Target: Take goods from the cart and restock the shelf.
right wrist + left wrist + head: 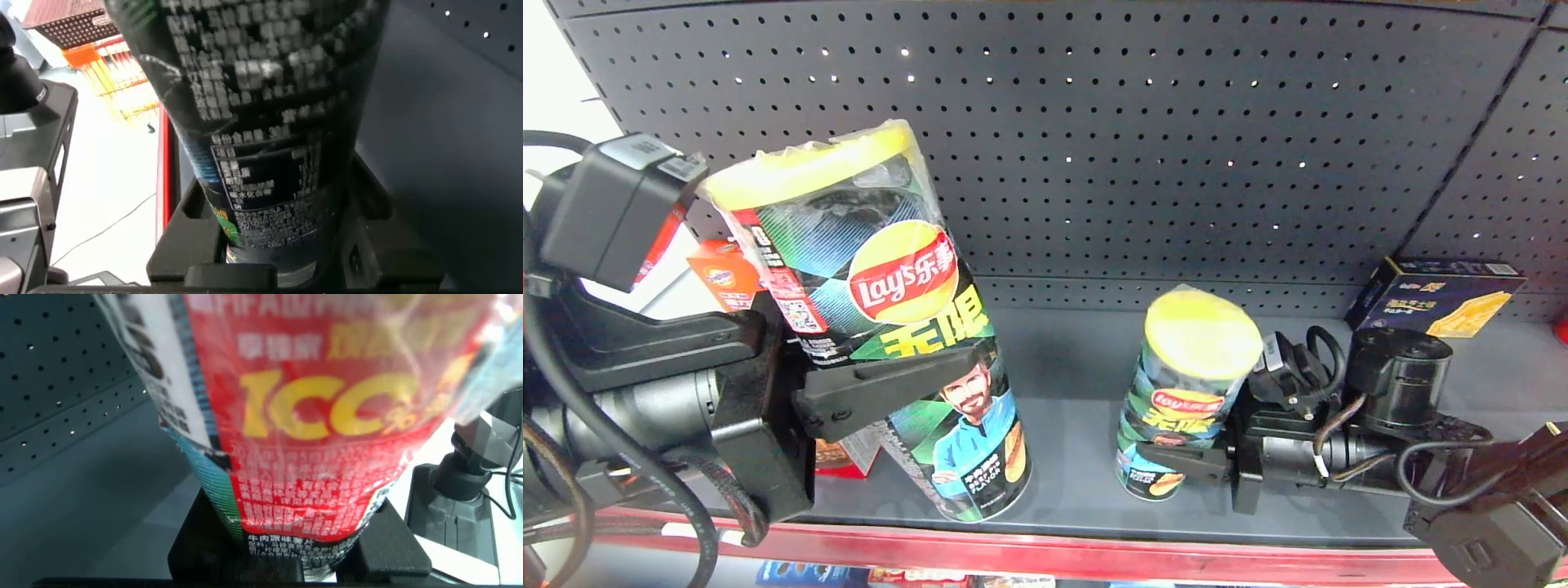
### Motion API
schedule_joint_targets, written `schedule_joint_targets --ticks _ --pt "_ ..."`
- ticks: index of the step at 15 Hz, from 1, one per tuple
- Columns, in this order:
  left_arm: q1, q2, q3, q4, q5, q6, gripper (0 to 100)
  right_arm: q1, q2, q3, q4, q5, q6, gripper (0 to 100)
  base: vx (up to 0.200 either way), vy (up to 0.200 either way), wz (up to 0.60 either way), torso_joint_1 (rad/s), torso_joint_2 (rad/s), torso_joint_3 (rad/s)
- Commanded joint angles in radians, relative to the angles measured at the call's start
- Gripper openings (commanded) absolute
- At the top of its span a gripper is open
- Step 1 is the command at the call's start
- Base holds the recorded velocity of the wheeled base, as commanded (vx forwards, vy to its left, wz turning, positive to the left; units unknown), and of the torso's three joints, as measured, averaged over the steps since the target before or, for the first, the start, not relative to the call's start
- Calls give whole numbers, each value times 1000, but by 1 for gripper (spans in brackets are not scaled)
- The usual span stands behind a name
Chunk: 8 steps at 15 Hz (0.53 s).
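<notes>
A dark perforated back panel [1094, 122] rises along the far side of the shelf [1078, 376], and small points of light show through some of its holes. At the far right, against that panel, sits a dark blue box [1437, 296] with a yellow picture on its front. Just right of it, at the picture's edge, is a bit of something red [1561, 331]. At the far left is an orange carton [723, 278]. Nearer, low on the left, a red packet [845, 457] rests on the board. A red strip [1094, 557] runs along the near edge, with coloured packets [915, 577] just below it. A pale floor [98, 180] lies beneath.
</notes>
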Motion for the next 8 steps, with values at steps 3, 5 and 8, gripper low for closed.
schedule_joint_targets --ticks 3,5,8 --pt "0 0 5 0 0 0 0 -10 -7 11 0 -1 -1 100 0 0 0 0 0 0" --pt "0 -3 11 0 0 2 0 -13 -30 14 0 -1 0 100 0 0 0 0 0 0" --pt "0 -4 17 0 0 0 0 -53 -103 46 2 1 0 100 0 0 0 0 0 0"
